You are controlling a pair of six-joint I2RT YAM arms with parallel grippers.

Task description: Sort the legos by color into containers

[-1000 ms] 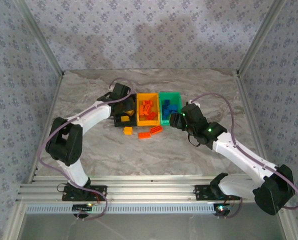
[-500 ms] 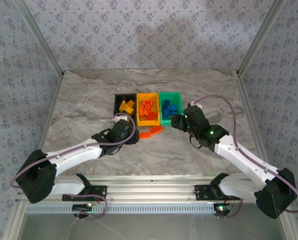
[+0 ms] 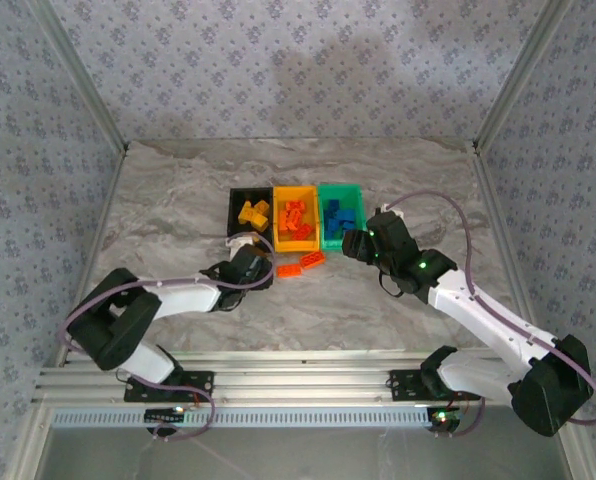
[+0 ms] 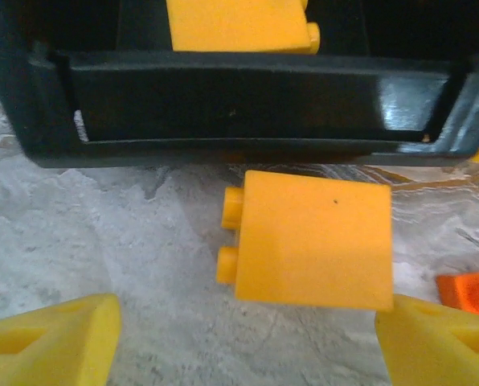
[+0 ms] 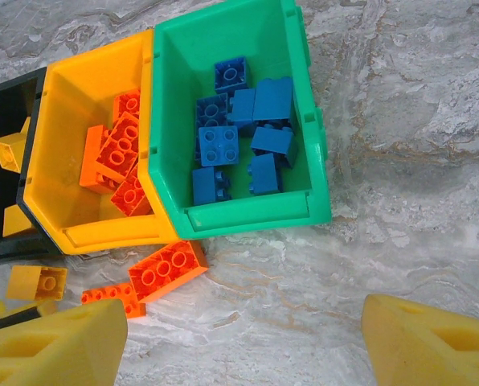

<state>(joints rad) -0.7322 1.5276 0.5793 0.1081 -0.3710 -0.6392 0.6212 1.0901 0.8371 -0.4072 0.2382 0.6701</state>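
Left hand (image 4: 243, 322) spread wide, seemingly empty

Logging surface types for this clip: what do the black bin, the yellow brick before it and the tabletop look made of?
Black bin: glossy moulded plastic, sharp highlights. Yellow brick: smooth plastic with moulded studs. Tabletop: marble-look veining; stone or printed laminate, cannot tell.

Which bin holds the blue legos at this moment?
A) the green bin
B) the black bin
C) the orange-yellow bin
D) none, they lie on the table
A: the blue legos lie inside the green bin, while the orange-yellow bin beside it holds red-orange legos.
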